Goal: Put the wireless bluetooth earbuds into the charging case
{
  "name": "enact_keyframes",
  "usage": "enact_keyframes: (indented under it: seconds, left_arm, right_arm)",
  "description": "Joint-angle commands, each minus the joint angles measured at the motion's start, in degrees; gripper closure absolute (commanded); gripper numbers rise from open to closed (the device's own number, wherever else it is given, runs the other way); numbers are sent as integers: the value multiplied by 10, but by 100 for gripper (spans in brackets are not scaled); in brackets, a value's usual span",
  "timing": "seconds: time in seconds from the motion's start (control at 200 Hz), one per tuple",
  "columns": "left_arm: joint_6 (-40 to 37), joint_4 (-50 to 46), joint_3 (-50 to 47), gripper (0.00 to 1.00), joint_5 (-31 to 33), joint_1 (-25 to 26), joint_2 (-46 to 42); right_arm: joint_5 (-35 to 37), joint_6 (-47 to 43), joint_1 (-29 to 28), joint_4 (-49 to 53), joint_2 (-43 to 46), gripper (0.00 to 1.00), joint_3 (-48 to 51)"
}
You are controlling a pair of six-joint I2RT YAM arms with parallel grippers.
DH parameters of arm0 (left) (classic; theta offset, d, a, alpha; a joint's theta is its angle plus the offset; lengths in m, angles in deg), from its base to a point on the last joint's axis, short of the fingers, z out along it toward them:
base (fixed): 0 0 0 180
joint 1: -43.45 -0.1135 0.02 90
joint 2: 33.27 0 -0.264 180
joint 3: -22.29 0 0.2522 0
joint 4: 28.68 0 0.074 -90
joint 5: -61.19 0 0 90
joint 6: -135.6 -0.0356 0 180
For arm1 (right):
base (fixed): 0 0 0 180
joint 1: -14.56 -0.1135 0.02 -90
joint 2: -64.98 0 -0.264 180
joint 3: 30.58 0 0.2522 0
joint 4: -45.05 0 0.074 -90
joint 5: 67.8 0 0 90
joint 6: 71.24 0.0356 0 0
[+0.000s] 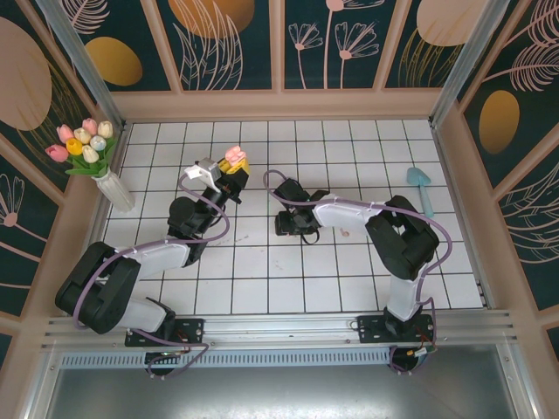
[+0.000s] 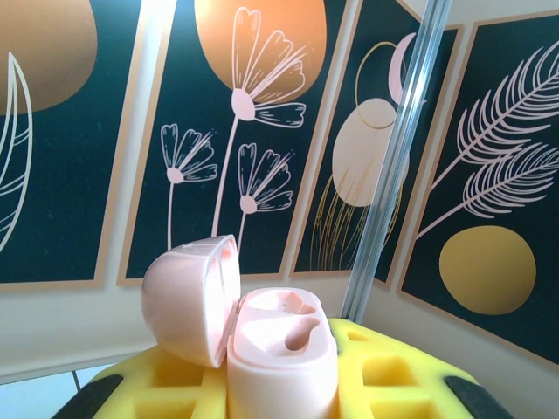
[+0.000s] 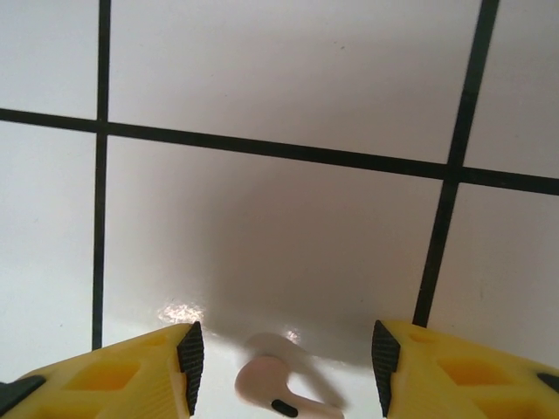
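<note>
Yellow fingers [image 1: 239, 167] of the left gripper [image 1: 234, 165] pinch the pink case [image 1: 234, 154] and hold it up over the far tiles in the top view. The right gripper [image 1: 293, 223] points down at the middle of the floor [image 1: 262, 279], with a small pink bud on the tile below it. A vase [image 1: 116, 190] stands by the left wall and a blue tool [image 1: 422, 188] lies by the right wall, both well apart from the arms.

Up close, the left wrist view shows the case [image 2: 281, 358] open. Its lid [image 2: 188, 301] tips to the left and both holes look empty. Yellow fingers [image 2: 393, 380] hug its sides.

The right wrist view shows the right gripper [image 3: 286, 367] with its fingers [image 3: 113, 380] part open. A pink bud [image 3: 266, 384] lies on the tile between them, touching neither.
</note>
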Motion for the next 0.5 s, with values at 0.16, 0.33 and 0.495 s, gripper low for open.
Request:
enact_keyframes:
  seconds: [0.16,0.33,0.495]
  left_arm:
    - [1,25,-6,100,5,2,-13]
    - [2,25,-5,100,5,3,-13]
    - [2,26,-5,100,5,3,-12]
  right_arm:
    - [-53,-28,-14,-9,-9,48,1]
    - [-58,-24,-29,1,-8,51,5]
    - [-36,-14,-34,10,-8,51,9]
